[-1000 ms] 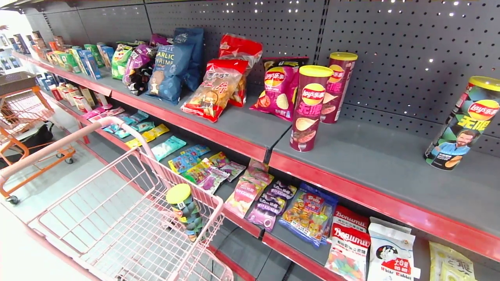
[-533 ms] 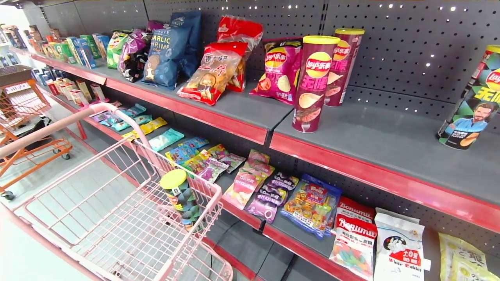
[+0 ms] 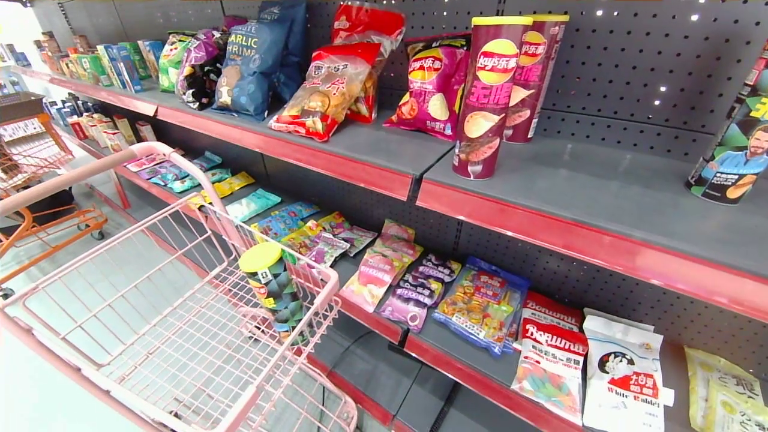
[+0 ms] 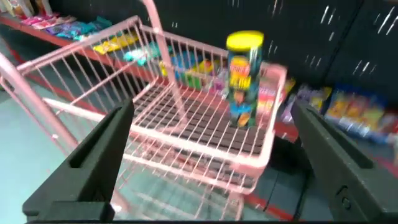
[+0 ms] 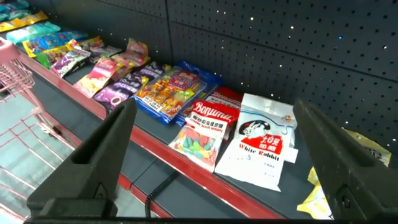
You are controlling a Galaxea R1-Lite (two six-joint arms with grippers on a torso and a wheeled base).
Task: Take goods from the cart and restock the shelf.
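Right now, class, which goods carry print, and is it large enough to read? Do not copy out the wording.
Front purple can: large print, readable.
Blue bag: large white print, readable.
White bag: print readable.
Can in the cart: label too small to read.

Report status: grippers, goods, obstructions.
Left gripper open, empty. Right gripper open, empty. Chip can upright in pink cart corner nearest shelf. Wire sides flank it; top clear.

dark pegboard wall (image 3: 630, 72), pale floor (image 3: 30, 396)
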